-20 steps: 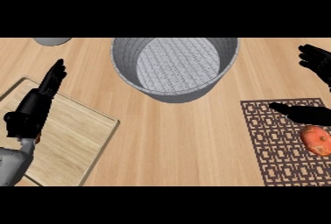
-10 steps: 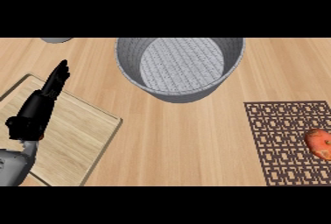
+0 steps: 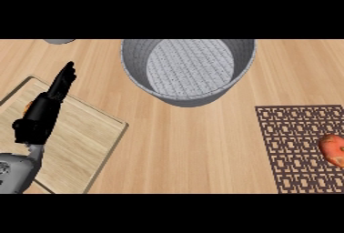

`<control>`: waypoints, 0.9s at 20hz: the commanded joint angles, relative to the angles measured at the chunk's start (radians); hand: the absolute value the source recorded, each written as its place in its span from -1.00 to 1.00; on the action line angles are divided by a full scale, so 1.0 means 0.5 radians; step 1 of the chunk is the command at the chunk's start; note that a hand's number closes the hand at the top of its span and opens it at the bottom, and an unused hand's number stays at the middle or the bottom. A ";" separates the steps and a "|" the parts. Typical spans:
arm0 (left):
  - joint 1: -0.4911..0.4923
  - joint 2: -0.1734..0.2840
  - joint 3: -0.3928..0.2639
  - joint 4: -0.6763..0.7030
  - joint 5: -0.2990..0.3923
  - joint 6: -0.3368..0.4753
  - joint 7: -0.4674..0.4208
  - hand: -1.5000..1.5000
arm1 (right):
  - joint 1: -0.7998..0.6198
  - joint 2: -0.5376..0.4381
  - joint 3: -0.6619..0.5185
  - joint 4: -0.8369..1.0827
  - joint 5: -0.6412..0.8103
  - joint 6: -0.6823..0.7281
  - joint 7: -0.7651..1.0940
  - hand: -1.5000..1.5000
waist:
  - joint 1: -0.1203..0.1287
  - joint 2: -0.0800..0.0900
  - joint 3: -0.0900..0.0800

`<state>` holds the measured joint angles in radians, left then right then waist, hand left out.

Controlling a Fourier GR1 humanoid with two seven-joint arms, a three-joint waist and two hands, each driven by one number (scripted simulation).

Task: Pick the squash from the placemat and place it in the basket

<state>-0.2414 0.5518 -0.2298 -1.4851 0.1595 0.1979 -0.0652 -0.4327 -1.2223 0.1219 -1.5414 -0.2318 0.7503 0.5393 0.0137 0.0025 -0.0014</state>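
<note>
The head view is the only one here, looking steeply down on the wooden counter (image 3: 201, 150). One squash (image 3: 333, 150) — orange-red, partly cut off by the right edge — lies on the single dark patterned placemat (image 3: 295, 145), untouched and well apart from the one grey basket (image 3: 188, 68), which sits at the top centre with its mouth facing up. One hand shows: the left hand (image 3: 46, 111), resting at the left over the one wooden cutting board (image 3: 74, 145), fingers straight and released, grasping nothing. A small orange patch peeks out beside it; what it is cannot be told. The right hand shows nowhere in this view, so nothing can be said of its fingers. A grey rounded object (image 3: 59, 41) is clipped at the top left edge. As I judge it, the step in hand is the reach for the squash, not yet begun in view. To do it well, the right hand should come down over the squash from above, curl round its body rather than its end, and lift it clear of the placemat before carrying it left and up over the basket's rim.
</note>
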 commanded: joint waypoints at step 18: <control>-0.026 -0.159 0.201 -0.081 -0.193 -0.152 0.150 0.00 | 0.108 0.568 0.135 0.472 1.090 0.119 -0.499 -1.00 | -0.016 -0.002 0.003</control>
<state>-0.2159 0.4912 -0.1419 -1.5227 0.0788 0.1321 -0.0310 -0.3794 -1.0063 0.1629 -1.3379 0.2261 0.8317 0.2926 0.0065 0.0016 0.0003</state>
